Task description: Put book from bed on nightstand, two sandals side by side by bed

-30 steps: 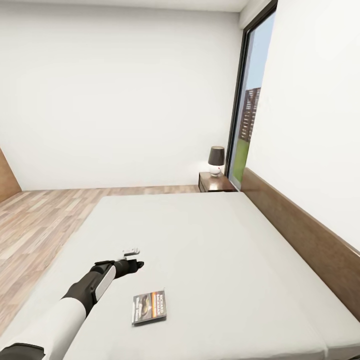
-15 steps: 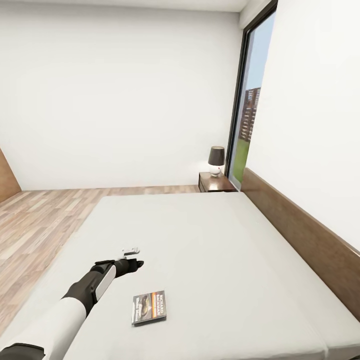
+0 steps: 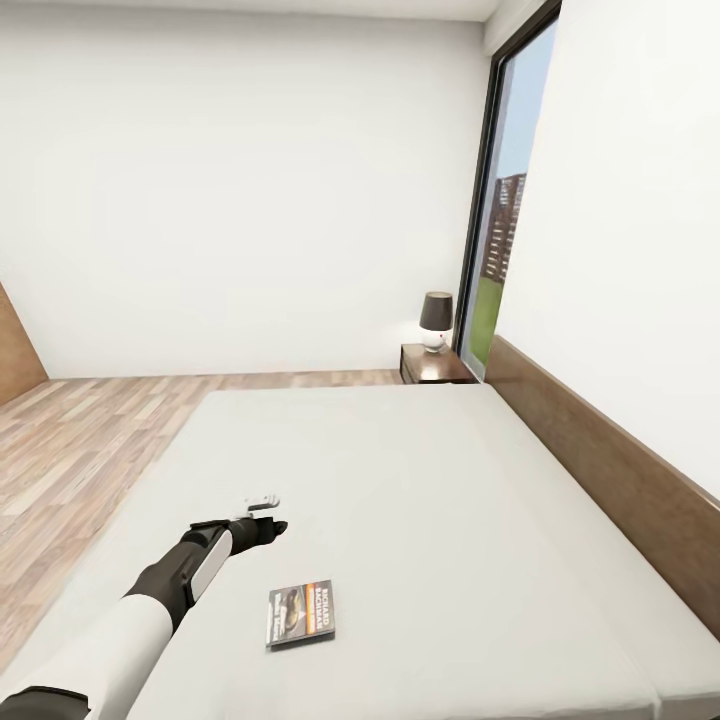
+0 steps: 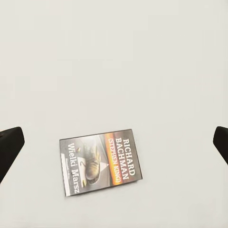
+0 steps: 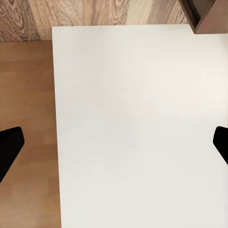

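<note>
View shifted slightly; book (image 3: 300, 616) lies on bed (image 3: 420, 480).

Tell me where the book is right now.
In the head view, the book lies flat on the bed near its front edge, just right of the left gripper, which hovers open above the mattress.

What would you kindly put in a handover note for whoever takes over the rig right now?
Left gripper: jaws open, empty, held above the mattress just beyond the book.
Right gripper: jaws open, empty.
Book lies flat on the bed, cover up, untouched.
Nightstand with a lamp stands at the far corner by the headboard.
Done: nothing yet.
Left: grasp the book, carry it to a nightstand, then find and pair the sandals beside the bed.
</note>
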